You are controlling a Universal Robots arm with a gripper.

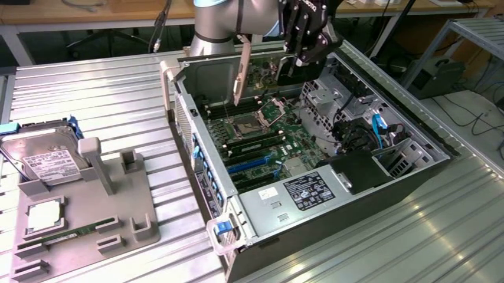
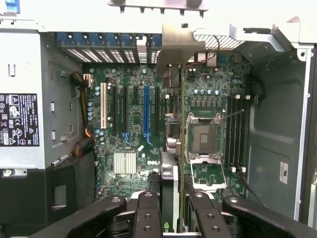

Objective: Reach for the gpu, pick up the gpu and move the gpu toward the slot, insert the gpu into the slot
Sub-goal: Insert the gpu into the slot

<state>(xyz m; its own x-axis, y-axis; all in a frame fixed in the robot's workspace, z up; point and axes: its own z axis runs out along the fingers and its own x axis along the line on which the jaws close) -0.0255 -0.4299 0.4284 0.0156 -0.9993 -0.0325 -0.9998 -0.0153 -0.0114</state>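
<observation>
Ribbed metal counter [image 1: 94,106], with an open case [image 1: 370,194] lying at its middle and the motherboard [image 2: 208,84] facing up. Gripper [image 2: 173,198] hangs over the case's far end, fingers [image 2: 147,208] pinching the gpu [image 1: 243,68]. Card held on edge, silver bracket outward, above the board and clear of it. Blue slot [image 2: 146,111] lies just beside the card's line, unfilled. Grey tray [image 1: 118,206] near the left edge holds a hard drive [image 1: 43,159].

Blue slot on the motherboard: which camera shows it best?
Wrist view. The blue slot runs its full length there, seen straight on and uncovered. The exterior view shows the same slot slanted and foreshortened among darker slots.
</observation>
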